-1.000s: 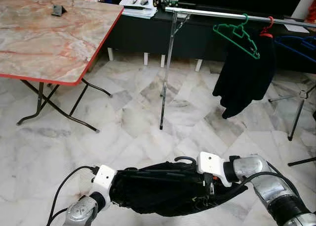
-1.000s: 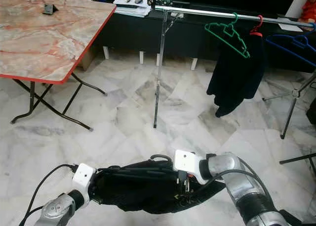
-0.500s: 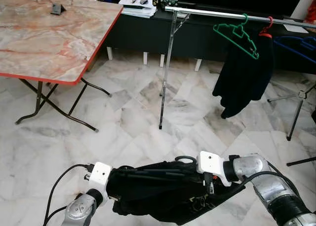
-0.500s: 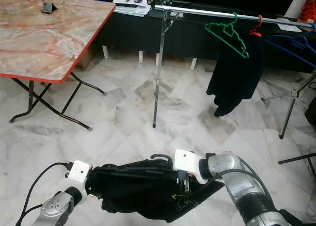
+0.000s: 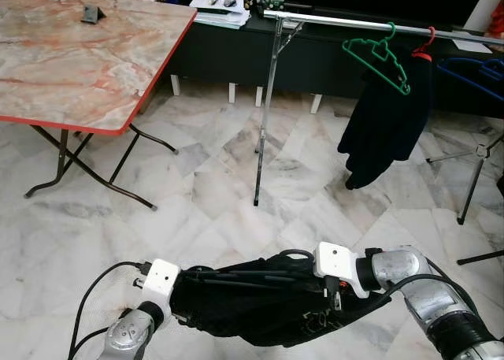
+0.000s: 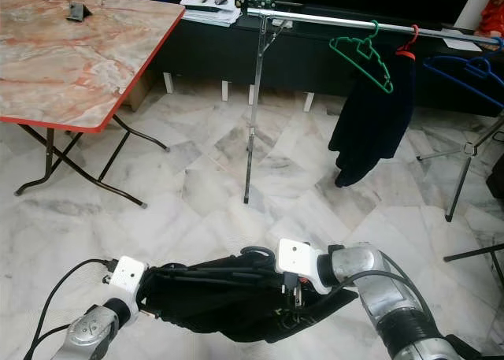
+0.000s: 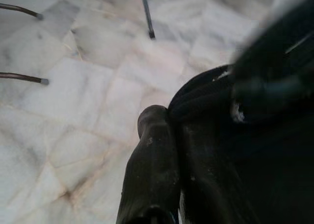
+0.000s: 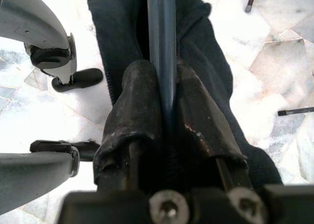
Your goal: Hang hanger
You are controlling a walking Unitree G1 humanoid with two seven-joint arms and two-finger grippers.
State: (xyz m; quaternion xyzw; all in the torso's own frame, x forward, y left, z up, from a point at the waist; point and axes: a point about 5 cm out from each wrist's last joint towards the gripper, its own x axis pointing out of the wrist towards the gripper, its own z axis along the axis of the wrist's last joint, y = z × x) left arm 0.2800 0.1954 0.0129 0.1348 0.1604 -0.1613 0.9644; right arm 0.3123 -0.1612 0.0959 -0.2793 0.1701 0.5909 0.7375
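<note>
You hold a black garment on its hanger low over the marble floor (image 5: 197, 194).

Ahead of you the clothes rail (image 5: 346, 21) carries a green hanger (image 5: 378, 57) and a dark jacket (image 5: 386, 124). Your black garment (image 5: 252, 309) spans both arms. Your right gripper (image 8: 164, 111) is clamped on the hanger (image 8: 162, 42) bar. Your left gripper (image 7: 171, 150) pinches the cloth's edge.

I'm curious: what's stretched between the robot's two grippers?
A black garment on a hanger, held between left gripper and right gripper, as the left eye view shows.
</note>
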